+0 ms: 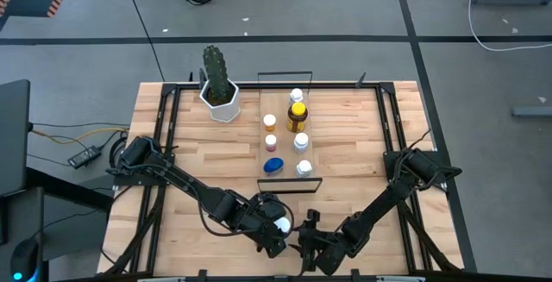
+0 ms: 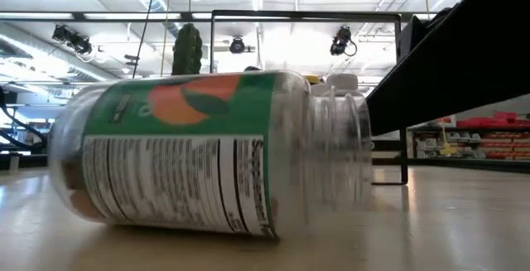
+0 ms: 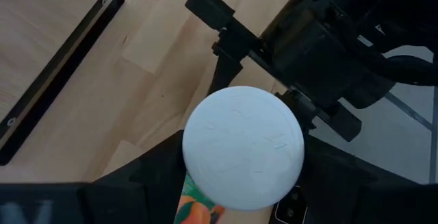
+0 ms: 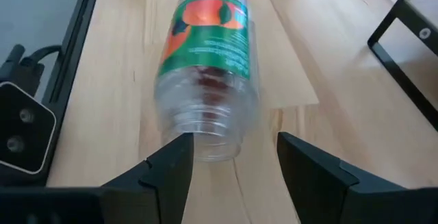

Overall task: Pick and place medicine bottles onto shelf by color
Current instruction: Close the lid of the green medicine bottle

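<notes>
Right wrist view: uncapped clear bottle [image 4: 205, 80] lies on its side near the table's near edge, neck at the right gripper's [image 4: 236, 176] spread fingers.
Left gripper [image 1: 276, 228], just left, clamps a white cap [image 3: 243, 148]; shelf [image 1: 276, 101] stands farther back.

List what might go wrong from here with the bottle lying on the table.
1. The clear bottle lies on its side. Being round, it may roll away as the right gripper, at its neck, moves.
2. Its neck looks uncapped, with dark contents inside, so tipping it might spill them.
3. The left gripper, holding a white cap, sits very near the right arm, so they could bump.
</notes>
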`<action>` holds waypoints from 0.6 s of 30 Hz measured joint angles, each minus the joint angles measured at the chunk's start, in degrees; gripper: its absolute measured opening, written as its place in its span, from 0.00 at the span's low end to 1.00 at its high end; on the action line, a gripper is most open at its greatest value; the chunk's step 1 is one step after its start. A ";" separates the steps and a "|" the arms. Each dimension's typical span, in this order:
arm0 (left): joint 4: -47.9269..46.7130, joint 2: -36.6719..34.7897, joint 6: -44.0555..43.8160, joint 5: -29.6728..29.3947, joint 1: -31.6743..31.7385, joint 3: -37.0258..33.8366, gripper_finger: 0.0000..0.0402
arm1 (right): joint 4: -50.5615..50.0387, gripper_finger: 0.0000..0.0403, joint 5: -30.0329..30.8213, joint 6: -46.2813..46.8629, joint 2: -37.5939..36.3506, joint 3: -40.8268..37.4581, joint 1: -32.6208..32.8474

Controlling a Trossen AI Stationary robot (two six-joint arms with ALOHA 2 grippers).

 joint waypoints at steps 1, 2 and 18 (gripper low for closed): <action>0.00 0.00 0.00 0.00 0.00 0.00 0.62 | 0.12 0.54 0.00 0.00 0.00 0.00 0.01; 0.00 0.00 0.00 0.00 0.00 0.00 0.61 | 0.16 0.54 0.03 -0.02 0.00 0.00 -0.13; -1.09 0.00 -0.35 0.59 0.00 0.02 0.62 | 2.96 0.54 1.01 -2.21 0.00 0.00 -2.68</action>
